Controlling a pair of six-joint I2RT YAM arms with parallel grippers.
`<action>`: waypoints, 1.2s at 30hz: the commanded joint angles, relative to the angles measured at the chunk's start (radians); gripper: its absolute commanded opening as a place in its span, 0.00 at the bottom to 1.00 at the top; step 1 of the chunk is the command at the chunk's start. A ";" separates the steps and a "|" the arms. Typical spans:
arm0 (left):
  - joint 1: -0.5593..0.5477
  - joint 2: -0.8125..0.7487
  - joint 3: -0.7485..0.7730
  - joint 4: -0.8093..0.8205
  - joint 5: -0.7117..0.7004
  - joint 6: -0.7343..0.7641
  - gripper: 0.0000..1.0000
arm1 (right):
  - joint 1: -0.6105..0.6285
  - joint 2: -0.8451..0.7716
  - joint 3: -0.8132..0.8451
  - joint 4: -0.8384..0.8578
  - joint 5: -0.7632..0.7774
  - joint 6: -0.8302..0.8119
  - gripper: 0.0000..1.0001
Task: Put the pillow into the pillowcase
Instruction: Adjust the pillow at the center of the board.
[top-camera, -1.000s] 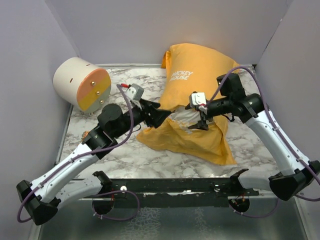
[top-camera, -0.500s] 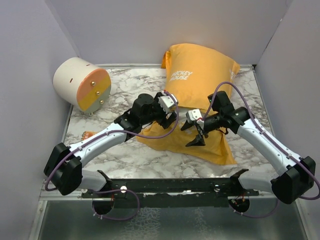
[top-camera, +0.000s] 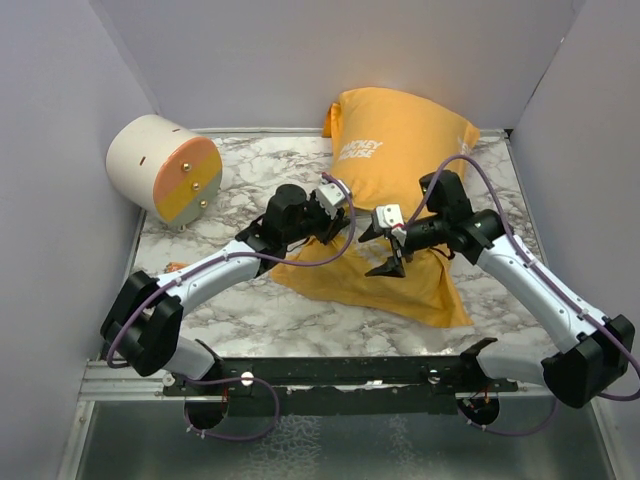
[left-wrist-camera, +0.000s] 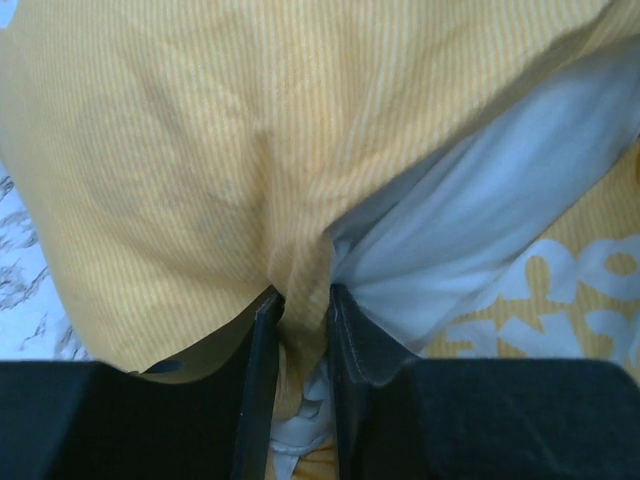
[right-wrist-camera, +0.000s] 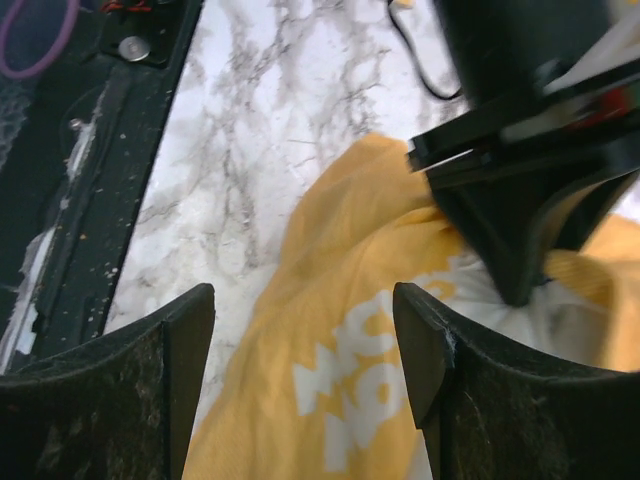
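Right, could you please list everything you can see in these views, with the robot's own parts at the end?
pillowcase: one, orange-yellow with white lettering, middle to rear of the table, bulging at its far end.
pillow: one, white, showing at the pillowcase's open end.
cylinder: one, cream with an orange end face, left rear corner.
table: one, white and grey marble pattern, under everything.
rail: one, black, along the near edge.
left end effector: one, black, pinched shut on a fold of the pillowcase.
right end effector: one, black, open above the pillowcase.
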 joint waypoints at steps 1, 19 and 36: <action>0.019 0.049 0.029 0.042 0.082 -0.031 0.19 | 0.002 0.031 0.091 0.019 0.116 0.063 0.72; 0.035 0.094 -0.035 0.206 0.415 -0.298 0.00 | 0.002 0.039 0.135 -0.081 0.125 0.079 0.01; 0.003 0.190 0.071 0.032 0.446 -0.458 0.03 | -0.275 -0.095 0.002 0.268 0.680 0.248 0.01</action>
